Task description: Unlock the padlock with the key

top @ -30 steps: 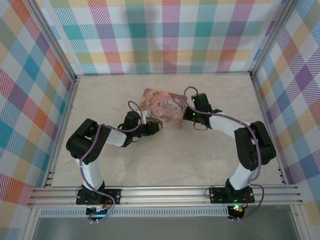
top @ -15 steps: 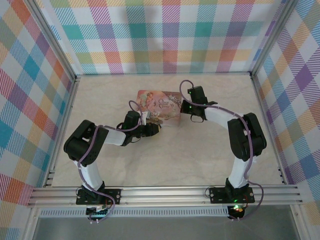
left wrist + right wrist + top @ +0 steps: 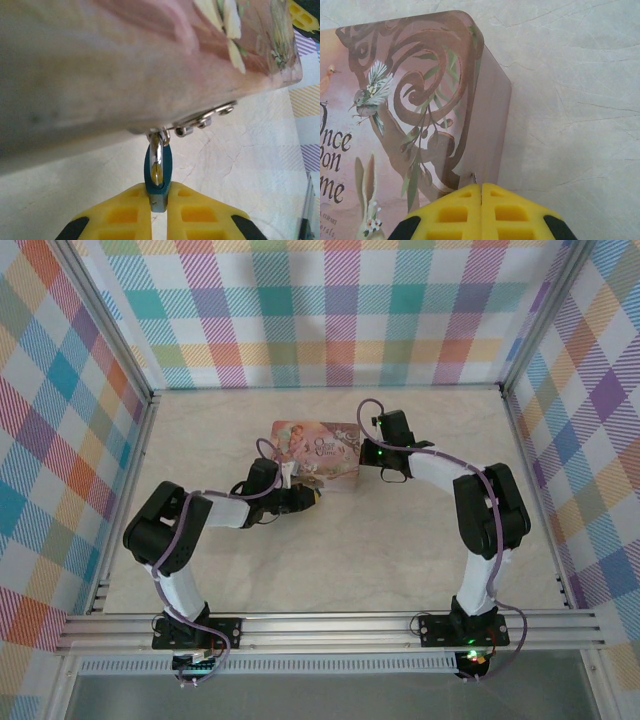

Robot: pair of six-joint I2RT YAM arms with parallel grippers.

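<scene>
The padlock [image 3: 159, 167] hangs from a hasp at the edge of the pink tin [image 3: 125, 65], its body pinched between the left gripper's [image 3: 159, 202] fingers. The right gripper [image 3: 481, 192], fingers pressed together, sits against the tin's right edge. Bare table [image 3: 570, 100] lies open beyond.

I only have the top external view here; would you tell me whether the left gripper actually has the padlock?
Observer: Yes. The left wrist view shows the left gripper shut on the padlock, clamping its body.
Operator: Is the padlock hanging on the tin?
Observer: Its shackle passes through the hasp on the tin.
Operator: And the right gripper?
Observer: The right gripper is shut beside the tin's side wall. A thin metal sliver shows at its tips, but I cannot tell whether that is the key.
</scene>
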